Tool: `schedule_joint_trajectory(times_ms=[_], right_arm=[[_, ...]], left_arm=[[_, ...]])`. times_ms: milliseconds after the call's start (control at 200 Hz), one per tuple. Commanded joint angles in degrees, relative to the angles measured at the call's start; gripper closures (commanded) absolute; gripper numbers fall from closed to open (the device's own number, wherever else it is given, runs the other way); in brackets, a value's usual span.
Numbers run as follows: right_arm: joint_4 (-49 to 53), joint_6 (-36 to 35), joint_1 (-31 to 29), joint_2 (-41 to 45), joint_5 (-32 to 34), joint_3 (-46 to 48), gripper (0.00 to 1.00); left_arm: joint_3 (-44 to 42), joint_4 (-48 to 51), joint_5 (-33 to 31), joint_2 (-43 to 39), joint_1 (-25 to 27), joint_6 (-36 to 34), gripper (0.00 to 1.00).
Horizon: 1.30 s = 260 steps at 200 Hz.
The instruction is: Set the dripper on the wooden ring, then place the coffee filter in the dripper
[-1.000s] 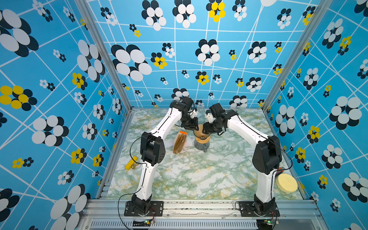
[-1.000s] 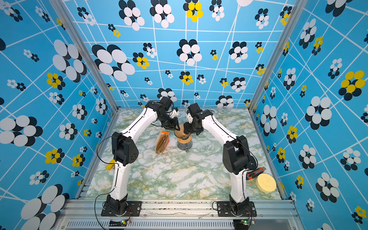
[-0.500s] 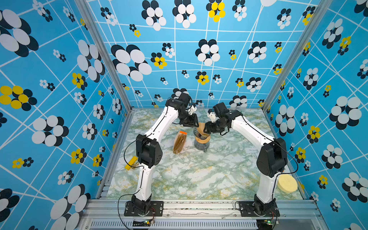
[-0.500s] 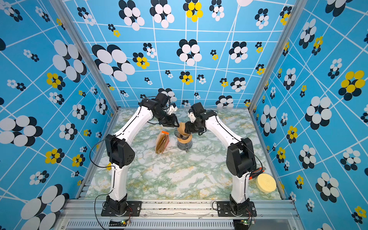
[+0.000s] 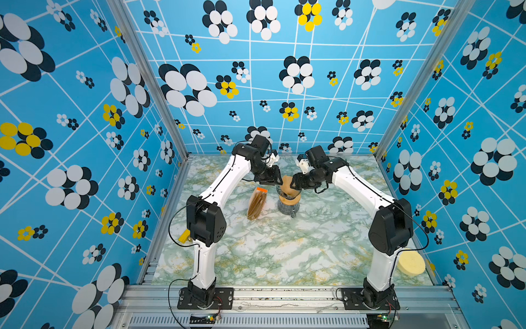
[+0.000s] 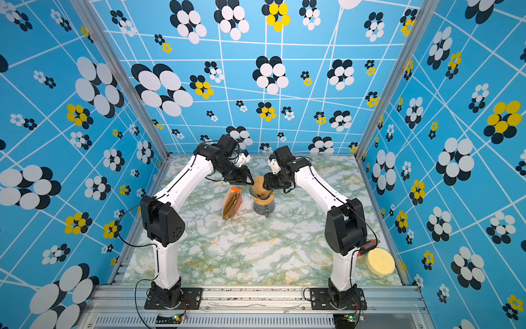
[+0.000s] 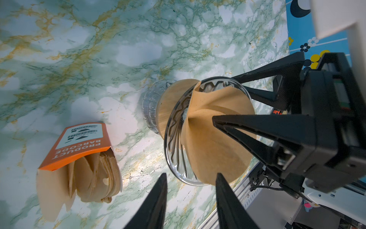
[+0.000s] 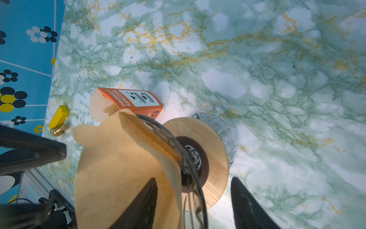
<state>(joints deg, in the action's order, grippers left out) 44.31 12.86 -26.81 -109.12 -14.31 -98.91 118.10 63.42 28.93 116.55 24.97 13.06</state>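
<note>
The coffee filter (image 7: 213,142), a tan paper cone, sits crumpled in the dripper (image 7: 172,138), a clear ribbed glass funnel, with its upper edge standing above the rim (image 5: 287,182). The left gripper (image 7: 191,178) is open, its tips just short of the rim and the paper's edge, holding nothing. The right gripper (image 8: 193,188) is open and straddles the dripper's wall. One of its fingers (image 8: 138,198) lies inside against the filter (image 8: 118,168), and its second finger is outside the glass. In both top views the two grippers meet over the dripper (image 6: 257,193).
The dripper rests on a wooden ring (image 8: 213,154) atop a glass jug (image 5: 287,210). An orange-tagged packet of filters (image 5: 257,202) lies just left of it. A yellow block with a brass knob (image 8: 58,119) sits by the left wall, and a yellow disc (image 5: 411,265) at front right.
My left gripper's jaws have widened off the filter, and that arm rose a little and shifted slightly, staying by the dripper. The right gripper has kept its opening at the dripper.
</note>
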Motion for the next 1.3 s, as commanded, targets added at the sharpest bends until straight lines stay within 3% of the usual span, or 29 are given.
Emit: schedule_joint_trajectory(times_ms=[0, 95, 135, 1295], right_arm=[[0.0, -0.3, 0.4, 0.4, -1.1, 0.6, 0.39], [-0.5, -0.5, 0.4, 0.4, -1.2, 1.2, 0.39], [-0.7, -0.5, 0.4, 0.4, -1.2, 1.4, 0.39], [-0.9, -0.6, 0.4, -1.8, -1.7, 0.9, 0.39]], left_arm=[[-2.0, -0.9, 0.2, -3.9, -0.6, 0.6, 0.58], [-3.7, -1.7, 0.0, -5.2, -0.6, 0.8, 0.58], [-4.3, -2.0, 0.0, -5.6, -0.6, 1.0, 0.53], [-9.7, -8.4, 1.5, -5.1, 0.6, 5.8, 0.53]])
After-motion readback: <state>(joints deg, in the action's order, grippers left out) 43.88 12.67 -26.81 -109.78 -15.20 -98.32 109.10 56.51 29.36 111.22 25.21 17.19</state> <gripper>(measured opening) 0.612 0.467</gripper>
